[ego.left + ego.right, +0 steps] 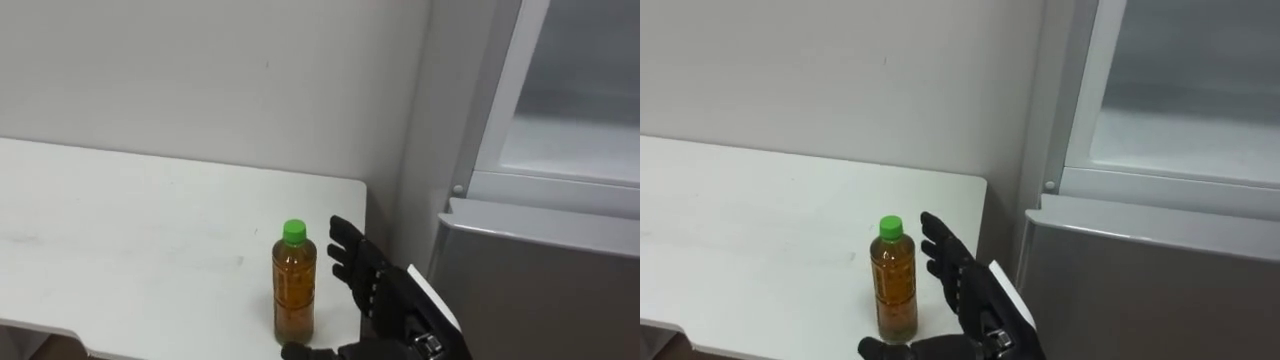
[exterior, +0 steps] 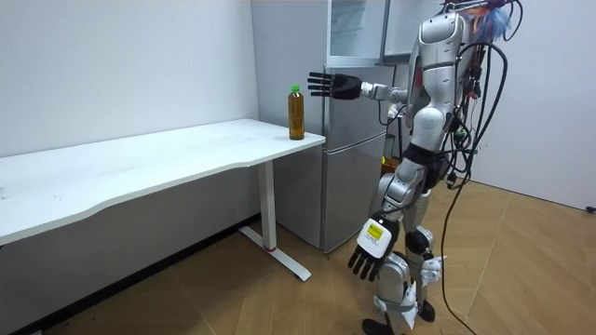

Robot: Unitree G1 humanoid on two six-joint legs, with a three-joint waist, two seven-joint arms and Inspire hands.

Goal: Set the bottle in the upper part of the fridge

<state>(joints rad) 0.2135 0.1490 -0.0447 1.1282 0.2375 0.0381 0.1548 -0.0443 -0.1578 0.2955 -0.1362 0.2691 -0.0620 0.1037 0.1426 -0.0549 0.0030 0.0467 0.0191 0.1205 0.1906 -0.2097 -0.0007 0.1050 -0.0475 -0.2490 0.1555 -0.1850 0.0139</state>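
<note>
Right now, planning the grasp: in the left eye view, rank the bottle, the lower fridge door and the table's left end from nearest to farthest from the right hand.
1. bottle, just left of the right hand.
2. lower fridge door, to its right.
3. table's left end, far left.

Right hand (image 1: 378, 288): wrist and thumb base cut off at 6 o'clock.
Fridge (image 1: 540, 280): cut off at 12 and 3 o'clock; upper interior cannot be made out.
Bench (image 1: 120, 230): cut off at 9 o'clock.
</note>
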